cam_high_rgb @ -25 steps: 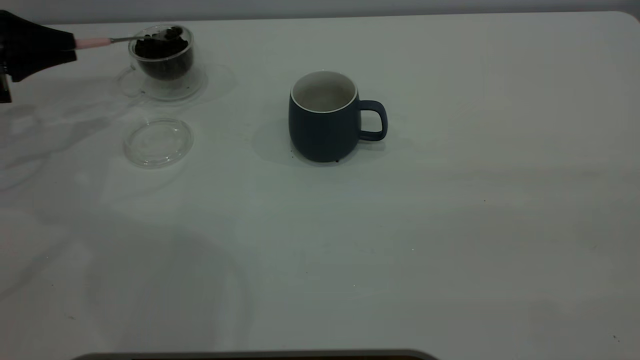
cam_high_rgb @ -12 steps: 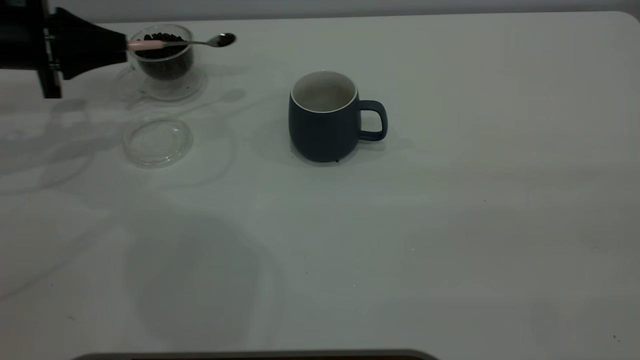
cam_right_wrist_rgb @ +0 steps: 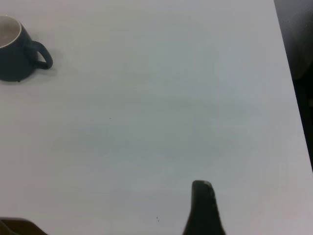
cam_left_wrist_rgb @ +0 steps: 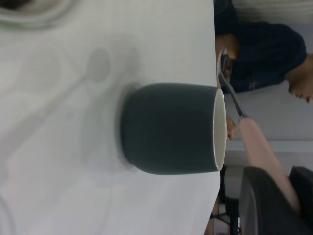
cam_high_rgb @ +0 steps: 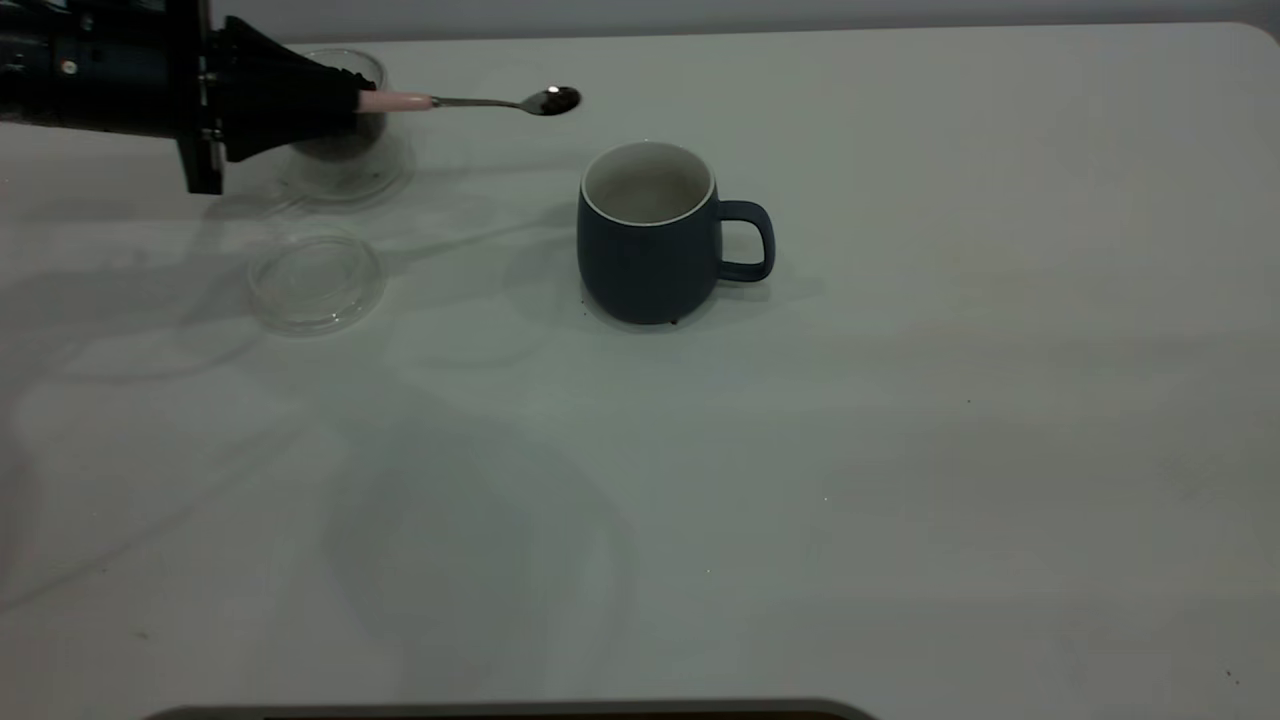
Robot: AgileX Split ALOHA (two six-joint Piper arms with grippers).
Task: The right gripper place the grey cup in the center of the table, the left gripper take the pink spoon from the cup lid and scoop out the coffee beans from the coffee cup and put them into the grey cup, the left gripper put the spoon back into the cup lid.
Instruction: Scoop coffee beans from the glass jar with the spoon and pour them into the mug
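Already the grey cup (cam_high_rgb: 648, 232) stands mid-table, so placing is done. The spoon (cam_high_rgb: 480, 101), clamped by its pink handle in the left gripper (cam_high_rgb: 345, 100), juts toward the cup, bowl just short of the rim. A second ago it was at the coffee cup (cam_high_rgb: 345, 140), now behind the gripper. Tipping and returning to the lid (cam_high_rgb: 316, 281) remain.

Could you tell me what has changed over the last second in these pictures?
The left pincer, shut on the pink spoon, carried it away from the coffee cup rightwards toward the grey cup; its bowl is not yet over the rim. The grey cup and the cup lid stayed put.
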